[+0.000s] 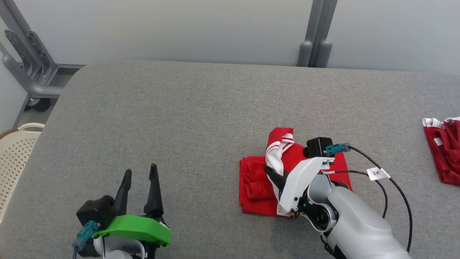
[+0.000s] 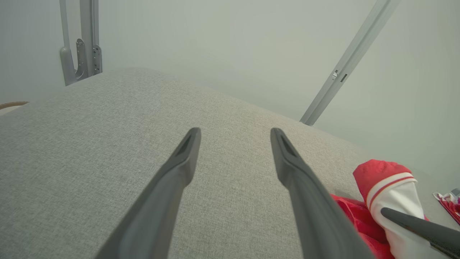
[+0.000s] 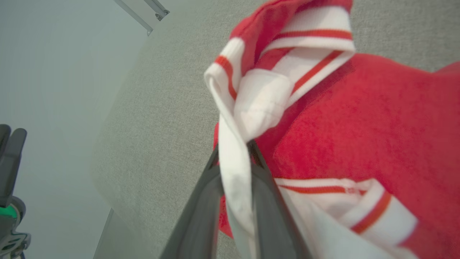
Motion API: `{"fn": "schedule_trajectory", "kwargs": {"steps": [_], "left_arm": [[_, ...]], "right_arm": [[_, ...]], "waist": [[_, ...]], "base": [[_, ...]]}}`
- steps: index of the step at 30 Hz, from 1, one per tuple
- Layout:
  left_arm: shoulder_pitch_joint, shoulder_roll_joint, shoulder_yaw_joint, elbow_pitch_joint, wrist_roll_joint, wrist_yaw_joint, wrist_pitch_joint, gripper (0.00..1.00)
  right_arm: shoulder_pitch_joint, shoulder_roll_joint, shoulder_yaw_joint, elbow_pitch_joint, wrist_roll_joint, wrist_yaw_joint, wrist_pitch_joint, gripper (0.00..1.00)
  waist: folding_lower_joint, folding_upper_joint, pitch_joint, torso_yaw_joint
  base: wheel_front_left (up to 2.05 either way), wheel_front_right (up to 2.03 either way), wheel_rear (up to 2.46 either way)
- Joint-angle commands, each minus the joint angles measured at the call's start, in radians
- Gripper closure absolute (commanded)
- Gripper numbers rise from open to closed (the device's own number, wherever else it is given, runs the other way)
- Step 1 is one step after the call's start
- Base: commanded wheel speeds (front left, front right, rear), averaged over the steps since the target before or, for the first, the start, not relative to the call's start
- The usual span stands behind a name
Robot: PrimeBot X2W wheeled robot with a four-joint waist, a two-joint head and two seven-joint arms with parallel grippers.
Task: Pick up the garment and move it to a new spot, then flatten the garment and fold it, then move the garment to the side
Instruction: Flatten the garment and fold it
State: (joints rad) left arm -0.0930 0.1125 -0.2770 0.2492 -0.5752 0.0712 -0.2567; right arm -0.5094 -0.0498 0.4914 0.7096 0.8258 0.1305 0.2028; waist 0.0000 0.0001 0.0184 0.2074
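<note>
Right gripper (image 3: 233, 149) is clamped on the white trim of the red garment (image 3: 359, 126), heaped just beyond it. Left gripper (image 2: 235, 131) is held apart over the table (image 2: 107, 126).

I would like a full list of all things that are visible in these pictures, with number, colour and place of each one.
table: one, grey fabric top, across the head view
garment: one, red with a white striped collar, on the table right of centre
second garment: one, red with white trim, on the table at the right edge, cut off by the view
basket: one, cream, perforated, beside the table at the left edge
metal frame: one, grey, behind the table's far left corner
post: one, grey, at the back wall
cable tag: one, white, on a black cable by the right wrist
left gripper: one, dark fingers, green mount, lower left, open
right gripper: one, dark fingers, white mount, shut on the garment's collar
</note>
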Motion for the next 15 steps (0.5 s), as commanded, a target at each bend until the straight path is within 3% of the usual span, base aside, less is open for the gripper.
{"fn": "schedule_trajectory", "kwargs": {"steps": [1, 10, 15], "left_arm": [[-0.016, 0.000, 0.000, 0.003, 0.002, -0.003, -0.004, 0.00], [-0.008, -0.001, 0.005, -0.002, 0.004, 0.003, -0.006, 0.00], [0.006, 0.003, 0.006, -0.011, 0.005, 0.006, -0.007, 0.00]], "right_arm": [[-0.019, -0.002, 0.018, 0.014, 0.019, 0.000, -0.015, 0.00], [-0.095, -0.003, 0.109, 0.043, 0.140, 0.000, -0.111, 0.00], [-0.130, -0.003, 0.105, 0.011, 0.174, 0.000, -0.184, 0.00]], "waist": [[0.0000, -0.0001, -0.003, 0.003], [0.0000, -0.0001, -0.015, -0.012], [0.0000, -0.0001, -0.019, -0.033]], "base": [[0.00, 0.00, 0.00], [0.00, 0.00, 0.00], [0.00, 0.00, 0.00]]}}
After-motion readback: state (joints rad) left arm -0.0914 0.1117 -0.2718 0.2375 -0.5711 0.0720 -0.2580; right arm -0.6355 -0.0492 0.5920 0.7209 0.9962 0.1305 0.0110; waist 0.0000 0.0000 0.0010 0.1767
